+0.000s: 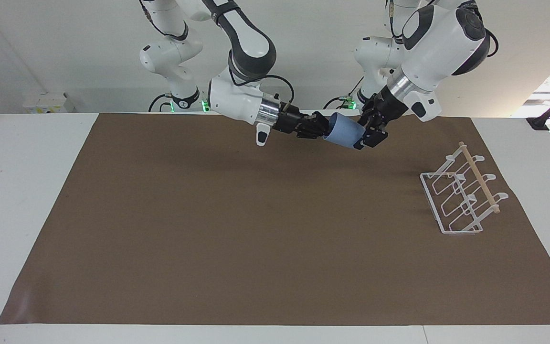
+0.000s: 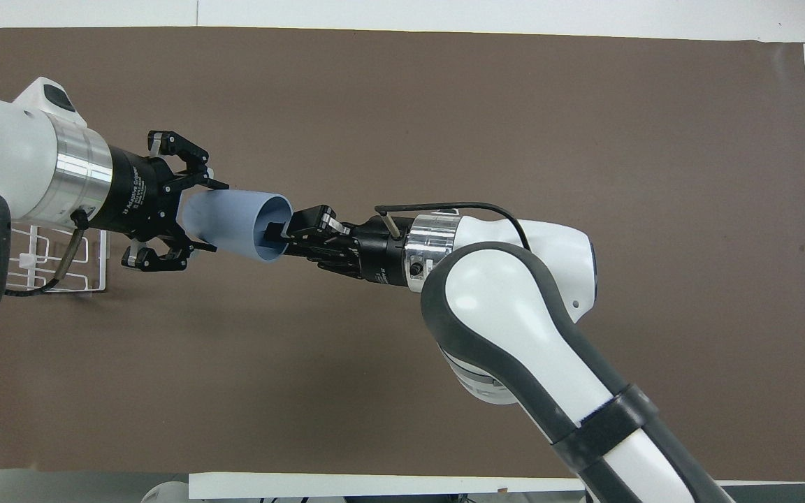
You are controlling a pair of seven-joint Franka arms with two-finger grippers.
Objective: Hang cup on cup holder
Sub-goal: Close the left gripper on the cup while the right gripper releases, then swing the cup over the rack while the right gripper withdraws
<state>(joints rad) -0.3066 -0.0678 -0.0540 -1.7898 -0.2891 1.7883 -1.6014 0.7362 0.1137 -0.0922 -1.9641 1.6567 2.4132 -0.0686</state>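
Your left hand is closed on the narrow base of the cup, its fingers pressed against the blue wall from both sides. The cup lies on its side in the air over the brown mat, mouth turned toward your right hand. That right hand reaches into the cup's mouth; you cannot tell whether its fingers grip the rim or have let go of it. The rack stands on the mat toward the left arm's end of the desk, well apart from both hands, and in the overhead view it shows partly under the left wrist. Its wooden rod runs across the top of the white wire prongs.
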